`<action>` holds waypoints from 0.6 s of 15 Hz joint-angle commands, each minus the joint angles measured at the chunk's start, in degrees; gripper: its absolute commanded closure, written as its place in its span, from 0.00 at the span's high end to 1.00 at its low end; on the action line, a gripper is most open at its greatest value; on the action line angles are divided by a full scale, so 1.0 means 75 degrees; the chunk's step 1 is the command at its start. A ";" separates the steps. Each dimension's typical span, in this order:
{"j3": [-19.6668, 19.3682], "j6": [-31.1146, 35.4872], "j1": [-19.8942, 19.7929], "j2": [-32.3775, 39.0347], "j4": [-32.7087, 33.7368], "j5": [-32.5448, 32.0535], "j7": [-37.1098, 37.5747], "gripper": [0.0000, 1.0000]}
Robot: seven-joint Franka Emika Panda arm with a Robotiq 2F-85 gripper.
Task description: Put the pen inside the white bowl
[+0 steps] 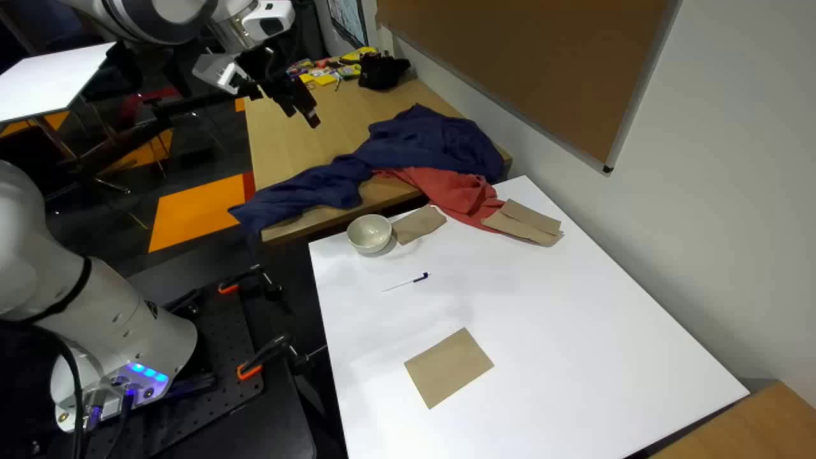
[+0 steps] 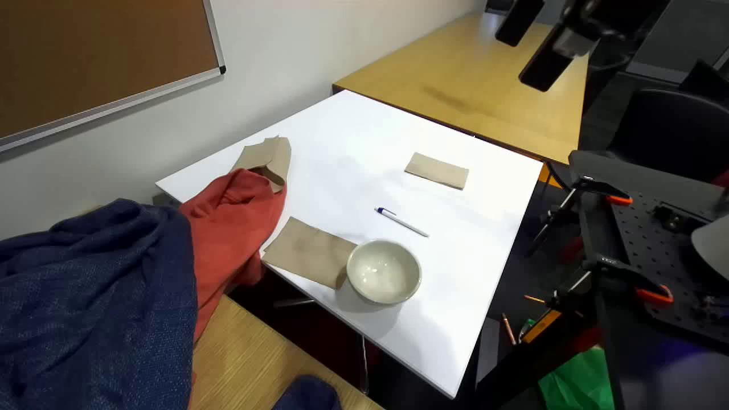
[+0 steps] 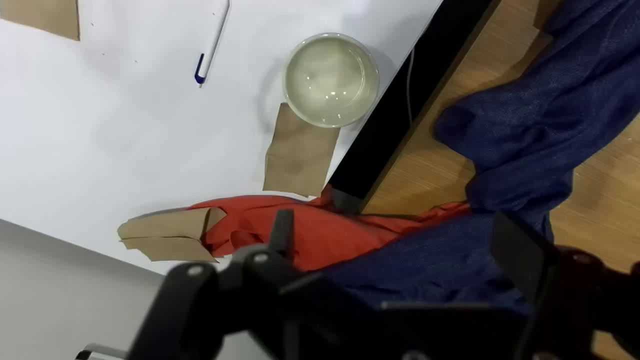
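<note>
A thin white pen with a dark blue clip end lies flat on the white table, in both exterior views (image 1: 406, 282) (image 2: 401, 221) and in the wrist view (image 3: 214, 42). The small off-white bowl stands upright beside it, near the table's edge, in both exterior views (image 1: 370, 234) (image 2: 384, 273) and in the wrist view (image 3: 331, 80). Nothing lies in the bowl. My gripper is open and holds nothing; it is raised high, apart from pen and bowl, in both exterior views (image 1: 299, 108) (image 2: 531, 45). In the wrist view its fingers (image 3: 400, 240) stand wide apart over the cloths.
A flat tan card (image 1: 421, 223) lies partly beside the bowl, another card (image 1: 448, 368) farther off, and folded cardboard (image 1: 526, 223) near the wall. Red cloth (image 1: 459, 194) and dark blue cloth (image 1: 433, 143) drape over a wooden table (image 1: 306, 134). A wall with a corkboard (image 1: 535, 57) borders the white table.
</note>
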 commanded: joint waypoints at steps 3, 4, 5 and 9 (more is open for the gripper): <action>-0.0100 -0.0021 0.0097 0.0005 0.0010 -0.0059 0.0039 1.00; -0.0100 -0.0021 0.0097 0.0005 0.0010 -0.0059 0.0039 1.00; -0.0100 -0.0021 0.0097 0.0005 0.0010 -0.0059 0.0039 1.00; -0.0096 0.0107 -0.0209 -0.0027 -0.0040 -0.0402 0.0309 1.00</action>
